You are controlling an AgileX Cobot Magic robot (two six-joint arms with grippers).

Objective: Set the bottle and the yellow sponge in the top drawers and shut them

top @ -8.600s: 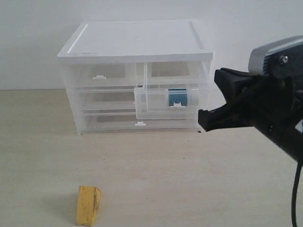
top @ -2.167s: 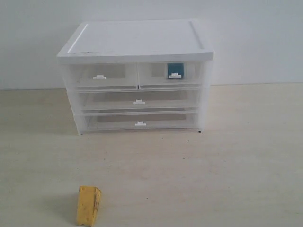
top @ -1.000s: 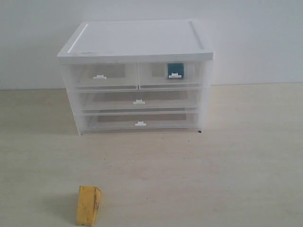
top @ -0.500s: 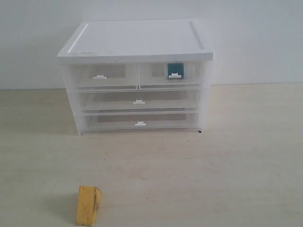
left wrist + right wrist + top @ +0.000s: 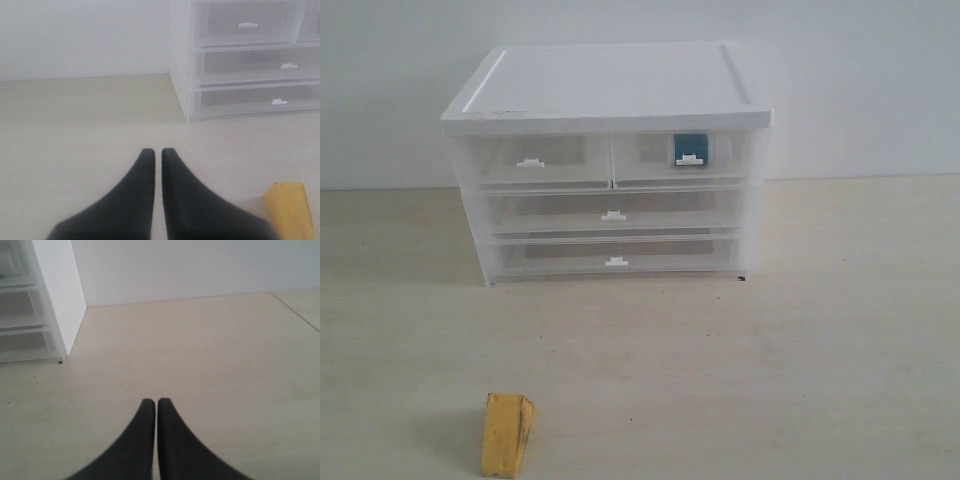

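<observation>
Of our own body we see only the left fingers [image 5: 132, 200] and the right fingers [image 5: 132, 450]. Both pairs are matte black and smooth, broad at the base and sweeping in a curve to slim, rounded tips, their near ends blurred.

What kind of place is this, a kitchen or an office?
Probably a robot test bench, not a home: a plain pale table against a blank white wall, a small plastic drawer cabinet and yellow sponge as props, plus the black left gripper and right gripper above it.
</observation>
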